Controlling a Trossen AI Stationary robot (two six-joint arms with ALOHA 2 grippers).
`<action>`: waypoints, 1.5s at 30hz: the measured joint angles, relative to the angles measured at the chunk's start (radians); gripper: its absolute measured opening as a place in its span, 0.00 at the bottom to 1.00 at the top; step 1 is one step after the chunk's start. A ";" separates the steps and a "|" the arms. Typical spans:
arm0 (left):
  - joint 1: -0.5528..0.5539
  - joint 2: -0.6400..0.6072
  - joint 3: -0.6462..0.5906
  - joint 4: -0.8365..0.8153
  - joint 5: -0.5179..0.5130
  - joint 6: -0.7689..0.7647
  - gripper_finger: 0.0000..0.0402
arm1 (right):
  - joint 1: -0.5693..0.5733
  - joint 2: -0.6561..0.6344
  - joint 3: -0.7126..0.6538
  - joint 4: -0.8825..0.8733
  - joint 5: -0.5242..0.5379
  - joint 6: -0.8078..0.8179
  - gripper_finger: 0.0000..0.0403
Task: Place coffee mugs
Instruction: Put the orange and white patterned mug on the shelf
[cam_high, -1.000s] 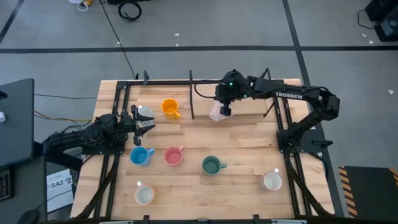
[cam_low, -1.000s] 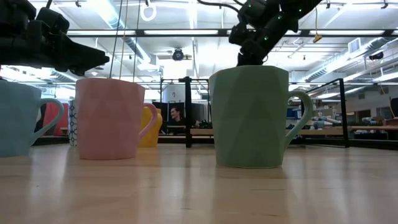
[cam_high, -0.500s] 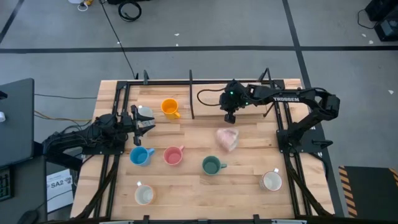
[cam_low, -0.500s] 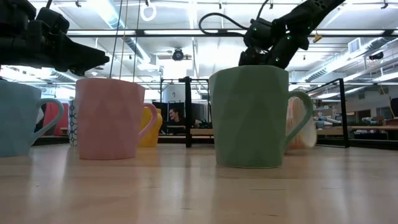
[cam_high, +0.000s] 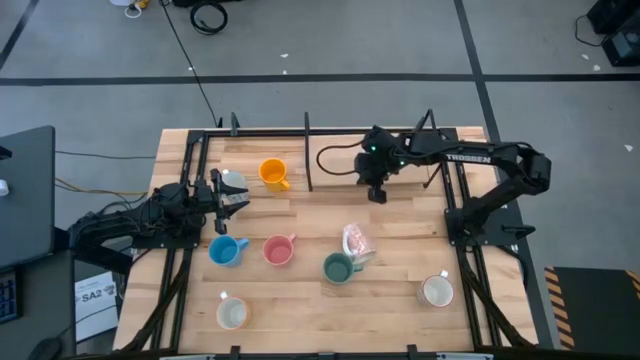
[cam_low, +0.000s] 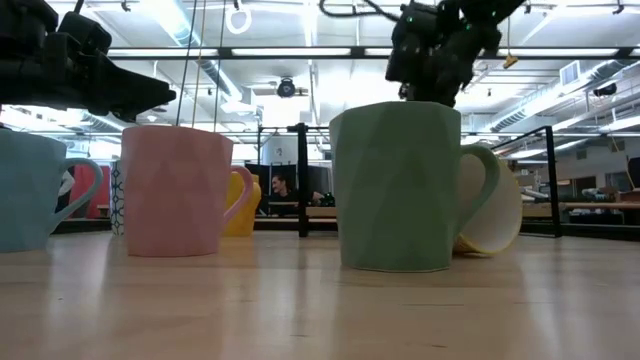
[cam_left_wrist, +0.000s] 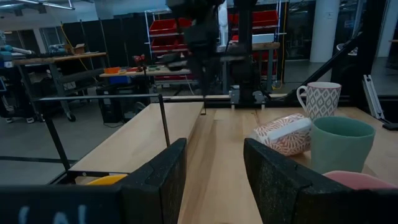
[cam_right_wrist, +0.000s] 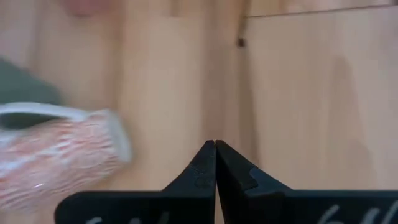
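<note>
My right gripper (cam_high: 378, 192) hangs shut and empty above the table's far middle; the right wrist view shows its fingertips (cam_right_wrist: 215, 155) together. A white mug with a red pattern (cam_high: 355, 242) lies on its side, resting against the teal-green mug (cam_high: 338, 268); the low view shows it behind that mug's handle (cam_low: 490, 215). The orange (cam_high: 273, 173), light blue (cam_high: 227, 250) and pink (cam_high: 278, 250) mugs stand upright. White mugs stand at the near left (cam_high: 232, 314), near right (cam_high: 437, 291) and beside my left gripper (cam_high: 232, 182). My left gripper (cam_high: 235, 197) waits open at the left.
Black metal rails run along the table's far edge (cam_high: 308, 160) and down both sides (cam_high: 455, 200). Bare wood lies between the right gripper and the row of mugs. A black monitor (cam_high: 25, 190) stands off the table's left.
The patterned mug, up at my right gripper a second ago, has dropped to the table and rolled toward the near edge. It now lies on its side against the teal-green mug. My right gripper has shifted slightly toward the table's right and near edges and tipped.
</note>
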 joint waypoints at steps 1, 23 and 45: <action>0.000 0.000 0.000 0.000 0.000 0.000 0.42 | 0.007 -0.009 0.003 -0.006 -0.021 0.001 0.03; 0.000 0.000 0.000 0.000 0.000 0.000 0.42 | 0.309 -0.050 0.005 -0.056 -0.084 0.313 0.40; 0.000 0.000 0.000 0.000 0.000 0.000 0.42 | 0.736 -0.049 0.005 -0.132 0.254 0.769 0.54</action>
